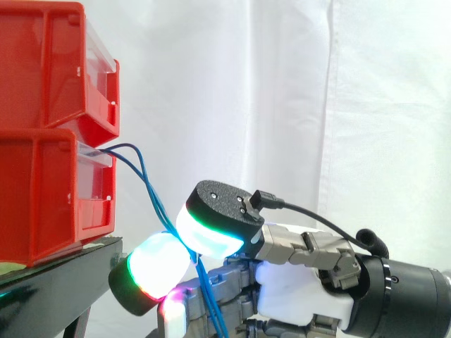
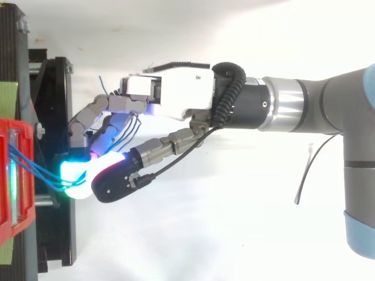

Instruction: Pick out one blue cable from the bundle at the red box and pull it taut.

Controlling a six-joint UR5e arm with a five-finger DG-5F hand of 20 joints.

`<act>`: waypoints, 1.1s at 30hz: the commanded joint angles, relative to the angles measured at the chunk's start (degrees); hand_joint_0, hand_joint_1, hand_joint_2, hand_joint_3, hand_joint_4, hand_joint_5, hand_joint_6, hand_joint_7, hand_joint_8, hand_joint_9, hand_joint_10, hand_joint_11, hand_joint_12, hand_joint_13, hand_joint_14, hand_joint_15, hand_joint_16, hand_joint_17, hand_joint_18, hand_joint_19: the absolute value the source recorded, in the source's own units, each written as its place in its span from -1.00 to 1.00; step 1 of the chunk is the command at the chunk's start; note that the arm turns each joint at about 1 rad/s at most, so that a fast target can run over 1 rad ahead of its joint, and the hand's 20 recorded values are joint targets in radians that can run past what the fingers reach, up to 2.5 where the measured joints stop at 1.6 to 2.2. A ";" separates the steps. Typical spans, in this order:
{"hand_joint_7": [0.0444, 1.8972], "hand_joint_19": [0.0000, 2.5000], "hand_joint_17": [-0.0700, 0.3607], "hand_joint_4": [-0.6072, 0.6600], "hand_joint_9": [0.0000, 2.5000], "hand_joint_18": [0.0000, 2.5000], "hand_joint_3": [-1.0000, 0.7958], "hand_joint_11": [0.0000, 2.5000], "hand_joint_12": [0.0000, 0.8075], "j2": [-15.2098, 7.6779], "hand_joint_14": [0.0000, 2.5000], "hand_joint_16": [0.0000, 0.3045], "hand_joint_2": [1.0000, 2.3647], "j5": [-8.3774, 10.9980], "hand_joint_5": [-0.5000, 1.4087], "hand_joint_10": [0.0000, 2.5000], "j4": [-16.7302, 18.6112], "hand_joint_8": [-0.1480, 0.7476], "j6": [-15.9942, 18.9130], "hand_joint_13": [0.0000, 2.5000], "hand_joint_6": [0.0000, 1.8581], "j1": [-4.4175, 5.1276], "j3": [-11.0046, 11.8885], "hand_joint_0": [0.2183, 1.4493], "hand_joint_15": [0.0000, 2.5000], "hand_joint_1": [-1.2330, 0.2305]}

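Beside the red bins [image 1: 42,141], blue cables [image 1: 146,176] from the lower one, pinched in the robot hand [image 2: 176,93]

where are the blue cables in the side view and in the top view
Side view: the blue cables leave the red bins at the left and slant down-right between the glowing pads of the robot hand.
Top view: the blue cables sit near the left edge, running right from the red bins to the glowing pads of the robot hand.
Shared landmark: the red bins, where the cables come out.
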 commanded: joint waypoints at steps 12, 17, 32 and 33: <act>-0.12 -0.44 -0.27 -0.18 -0.20 -0.38 -0.16 -0.50 -0.31 4.51 -0.98 -0.74 -0.98 0.06 -0.65 -0.98 -11.94 -0.21 -1.58 -0.32 0.03 -0.38 0.00 -0.32 -0.58 -0.38; -0.11 -0.44 -0.27 -0.20 -0.20 -0.37 -0.21 -0.51 -0.31 5.21 -0.98 -0.74 -0.98 0.85 -0.65 -0.98 -13.96 -0.22 -1.49 -0.32 0.03 -0.38 0.00 -0.30 -0.58 -0.40; -0.08 -0.43 -0.27 -0.32 -0.18 -0.35 -0.36 -0.51 -0.33 5.65 -0.98 -0.75 -0.99 1.82 -0.64 -0.98 -22.13 -0.19 -0.09 -0.30 0.04 -0.38 3.34 -0.23 -0.58 -0.42; -0.07 -0.43 -0.28 -0.33 -0.18 -0.34 -0.37 -0.51 -0.33 5.65 -0.98 -0.75 -0.99 1.82 -0.64 -0.98 -22.84 -0.20 -0.09 -0.30 0.04 -0.38 3.43 -0.22 -0.58 -0.42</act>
